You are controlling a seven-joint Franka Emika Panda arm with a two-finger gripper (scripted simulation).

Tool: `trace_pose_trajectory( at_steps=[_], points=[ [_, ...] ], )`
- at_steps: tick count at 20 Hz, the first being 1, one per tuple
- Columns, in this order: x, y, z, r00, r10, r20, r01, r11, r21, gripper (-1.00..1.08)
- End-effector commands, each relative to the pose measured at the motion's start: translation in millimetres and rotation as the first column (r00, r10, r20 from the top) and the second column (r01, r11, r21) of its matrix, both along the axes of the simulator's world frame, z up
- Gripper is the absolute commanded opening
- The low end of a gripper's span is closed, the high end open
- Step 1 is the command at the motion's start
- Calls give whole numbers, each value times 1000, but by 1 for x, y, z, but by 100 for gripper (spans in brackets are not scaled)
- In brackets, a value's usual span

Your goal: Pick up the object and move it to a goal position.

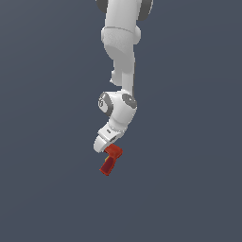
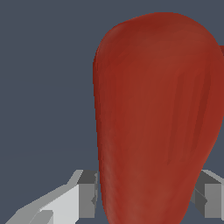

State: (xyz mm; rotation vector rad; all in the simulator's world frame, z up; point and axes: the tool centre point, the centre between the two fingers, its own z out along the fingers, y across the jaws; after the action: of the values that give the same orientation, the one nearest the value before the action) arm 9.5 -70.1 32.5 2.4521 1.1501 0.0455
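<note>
The red power drill hangs just below my white gripper in the exterior view, its darker handle angled down toward the exterior view's left. In the wrist view the drill's rounded red body fills most of the frame, very close to the camera. It sits between my two grey fingers, one on each side, both pressed against the body. The gripper is shut on the drill. Its black tip and yellow spot are hidden.
A plain dark grey-blue surface lies all around the arm. The white arm comes down from the top of the exterior view. No other objects show.
</note>
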Motion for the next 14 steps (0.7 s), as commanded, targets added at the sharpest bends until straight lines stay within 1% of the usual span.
trace_pose_trajectory(
  at_steps=[1, 8, 14],
  points=[
    [0, 0, 0, 1000, 0, 0, 0, 1000, 0, -100],
    [-3, -4, 11, 1000, 0, 0, 0, 1000, 0, -100],
    [-10, -15, 38, 1000, 1, 0, -1, 1000, 0, -100]
  ],
)
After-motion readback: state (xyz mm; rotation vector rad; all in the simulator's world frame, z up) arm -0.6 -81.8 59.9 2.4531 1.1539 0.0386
